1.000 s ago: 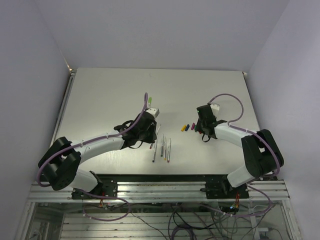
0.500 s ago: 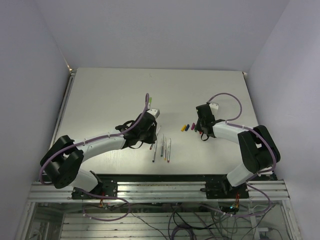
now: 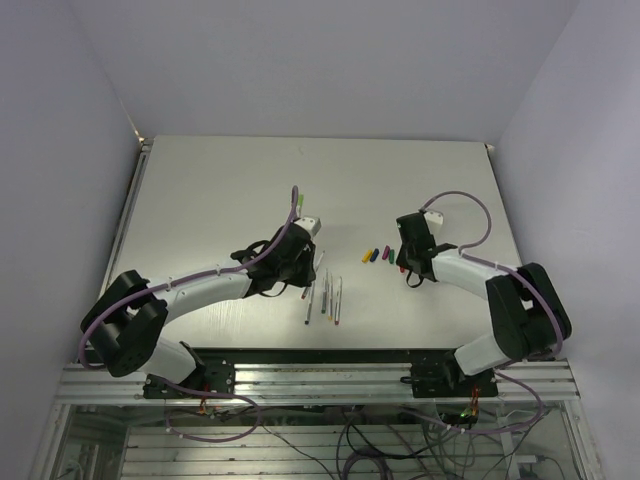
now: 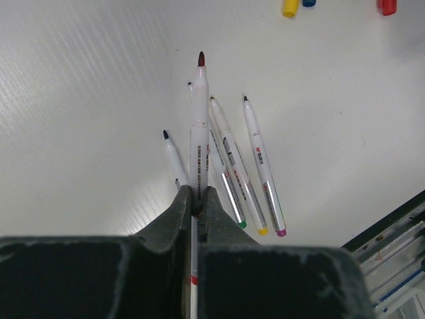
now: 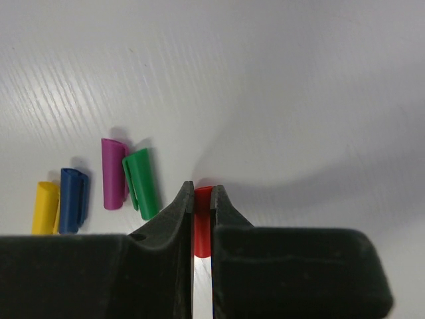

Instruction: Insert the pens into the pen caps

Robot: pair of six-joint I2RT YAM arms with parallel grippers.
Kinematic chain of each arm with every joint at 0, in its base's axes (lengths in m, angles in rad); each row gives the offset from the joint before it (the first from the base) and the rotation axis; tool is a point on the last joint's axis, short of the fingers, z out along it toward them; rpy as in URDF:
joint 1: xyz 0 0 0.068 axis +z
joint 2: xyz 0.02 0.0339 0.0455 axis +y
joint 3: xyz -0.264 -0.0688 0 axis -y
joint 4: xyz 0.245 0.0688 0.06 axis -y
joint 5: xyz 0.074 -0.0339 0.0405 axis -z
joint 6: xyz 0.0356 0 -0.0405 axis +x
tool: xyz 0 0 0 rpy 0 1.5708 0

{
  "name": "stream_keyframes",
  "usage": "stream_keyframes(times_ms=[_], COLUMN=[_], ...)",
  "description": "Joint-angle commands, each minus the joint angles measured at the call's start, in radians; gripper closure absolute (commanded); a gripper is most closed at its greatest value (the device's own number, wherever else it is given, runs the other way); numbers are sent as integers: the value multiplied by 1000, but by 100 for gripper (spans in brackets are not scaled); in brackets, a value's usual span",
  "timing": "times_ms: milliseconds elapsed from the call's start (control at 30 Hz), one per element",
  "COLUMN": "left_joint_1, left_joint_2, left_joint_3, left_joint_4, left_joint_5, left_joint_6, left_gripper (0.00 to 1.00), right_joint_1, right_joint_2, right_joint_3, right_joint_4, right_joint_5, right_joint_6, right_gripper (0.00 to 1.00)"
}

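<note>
The right claw (image 5: pixel 201 191) hides most of the red cap (image 5: pixel 201 229).

Bright, even light casts soft shadows beside the pen caps (image 5: pixel 141 183) (wrist-view foregrounds blurred).

The red-tipped pen (image 4: pixel 199 139) and red cap (image 5: pixel 201 219) clamped; four pens (image 4: pixel 261 166), four caps (image 5: pixel 113 173) lie loose.

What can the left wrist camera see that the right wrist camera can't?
Only left wrist: the left gripper pinching a red-tipped pen, and four pens lying on the table. Only right wrist: the right gripper pinching the red cap, plus the purple cap and green cap. Both: the table, the yellow cap and the blue cap.
</note>
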Motion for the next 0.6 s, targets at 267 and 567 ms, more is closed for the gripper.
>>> stream_keyframes(times_ms=[267, 567], left_joint_1=[8, -3], left_joint_2=[-36, -89], left_joint_3=[-4, -58], left_joint_4=[207, 465], left_joint_5=[140, 283], left_joint_6=[77, 36], left_gripper=[93, 93], right_joint_1=[-4, -2], right_joint_2=[-388, -584], right_joint_3=[-49, -210], right_joint_4=[109, 520], right_joint_5=[-34, -212], right_joint_6=[-95, -108], right_gripper=[100, 100])
